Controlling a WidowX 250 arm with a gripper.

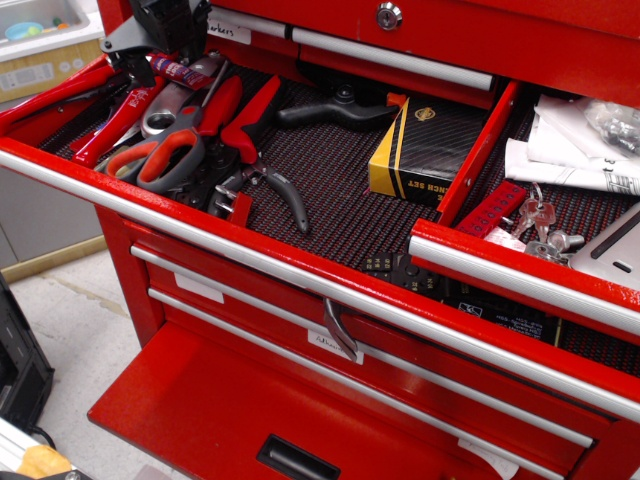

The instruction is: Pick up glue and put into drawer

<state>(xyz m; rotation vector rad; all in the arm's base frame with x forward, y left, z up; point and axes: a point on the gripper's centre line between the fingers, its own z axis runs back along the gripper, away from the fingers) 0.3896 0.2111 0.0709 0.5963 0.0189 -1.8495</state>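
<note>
The glue [186, 73], a slim red tube with a white and dark blue label, lies at the back left of the open red drawer [300, 262], among the tools. My black gripper [143, 55] hangs at the top left, just above the tube's left end and partly covering it. Its body hides the fingers, so I cannot tell how the jaws stand or whether they touch the tube.
Red-handled scissors [165, 158] and red-handled pliers [250, 125] lie beside the glue. A black handled tool [335, 110] and a black-and-yellow box [425, 150] sit further right. A divider [478, 150] separates papers [575, 150] and keys [540, 222].
</note>
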